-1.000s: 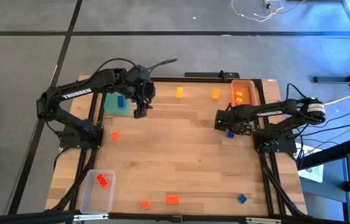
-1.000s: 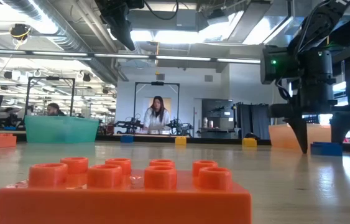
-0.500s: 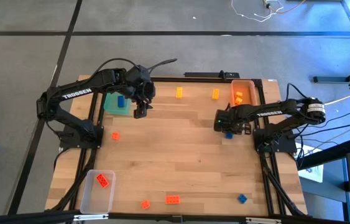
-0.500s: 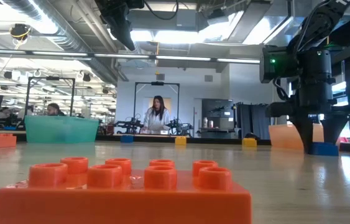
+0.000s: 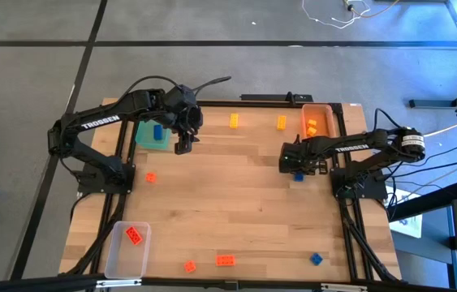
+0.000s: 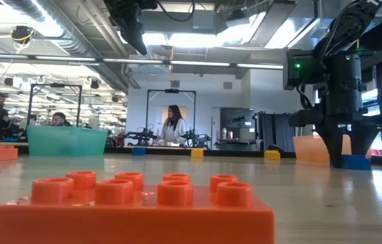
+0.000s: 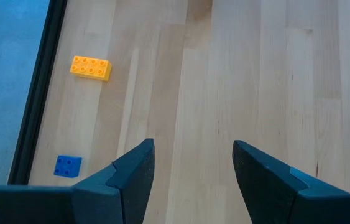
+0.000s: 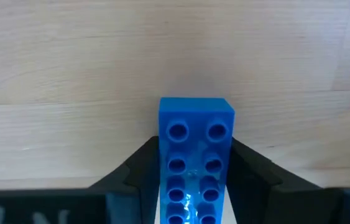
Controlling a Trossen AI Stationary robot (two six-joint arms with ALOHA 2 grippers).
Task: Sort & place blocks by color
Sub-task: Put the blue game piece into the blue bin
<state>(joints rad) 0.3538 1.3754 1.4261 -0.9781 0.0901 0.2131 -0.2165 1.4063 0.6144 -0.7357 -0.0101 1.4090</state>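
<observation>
From where I stood, the wooden table (image 5: 236, 219) looked the same as a second before; the green tray (image 5: 152, 136) remained my landmark at the far left. The left gripper (image 5: 181, 147) hung high just beside that tray, unmoved, its fingers (image 7: 131, 174) spread with nothing between them.

The change was on the right. Well across the table from the green tray, near the orange tray (image 5: 318, 120), the right gripper (image 5: 297, 170) had closed on a blue brick (image 8: 194, 155). A second earlier the brick sat just beside its fingers; now the fingers (image 8: 138, 168) pressed against both long sides of it, with the brick on the wood.

I took that for a finished grasp, so the brick looked ready for the green tray, where one blue brick (image 5: 157, 131) already lay. Red bricks (image 5: 226, 260) and yellow bricks (image 5: 234, 121) were scattered, unsorted.
</observation>
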